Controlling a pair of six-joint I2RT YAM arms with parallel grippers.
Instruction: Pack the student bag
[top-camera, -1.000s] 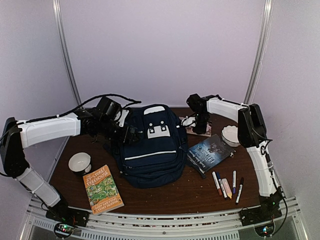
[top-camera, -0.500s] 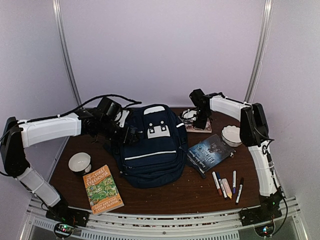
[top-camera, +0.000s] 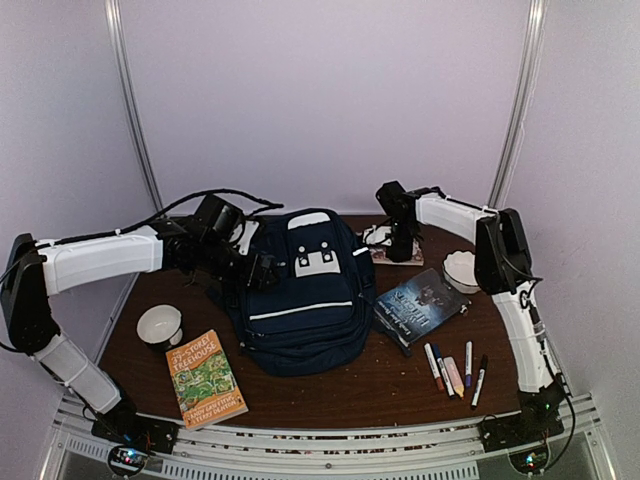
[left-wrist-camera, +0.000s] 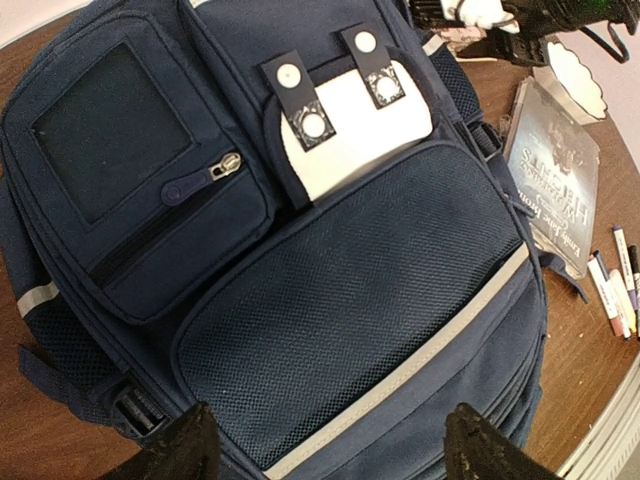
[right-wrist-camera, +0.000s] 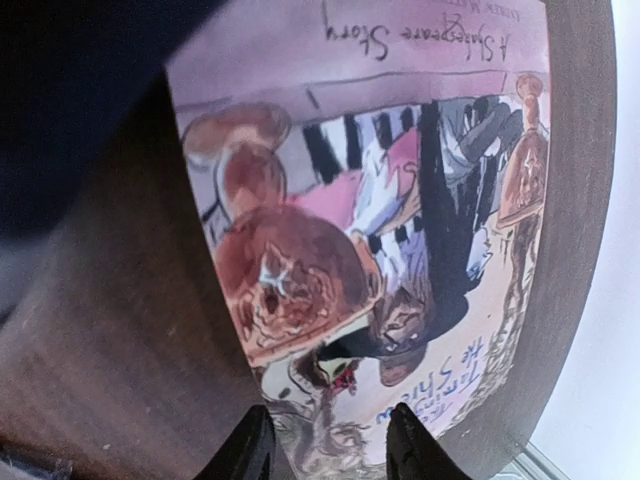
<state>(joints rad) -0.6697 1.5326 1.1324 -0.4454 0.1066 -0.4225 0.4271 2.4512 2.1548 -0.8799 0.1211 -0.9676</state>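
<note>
- Student bag (top-camera: 300, 290) lies front face up at the centre of the table (top-camera: 350, 395).
- Left gripper (left-wrist-camera: 335, 447) is at the bag's 9 o'clock edge. Jaws are wide, with nothing between them.
- Right gripper (right-wrist-camera: 330, 445) is at the bag's 2 o'clock, over the picture book (right-wrist-camera: 380, 220). Jaws stand a narrow gap apart, gripping nothing. Cannot tell whether they touch the cover.
- Dark book (top-camera: 420, 305) is at 3 o'clock, the markers (top-camera: 455, 372) at 4.
- Treehouse book (top-camera: 205, 378) is at 7 o'clock, the white bowl (top-camera: 159, 324) at 8.
</note>
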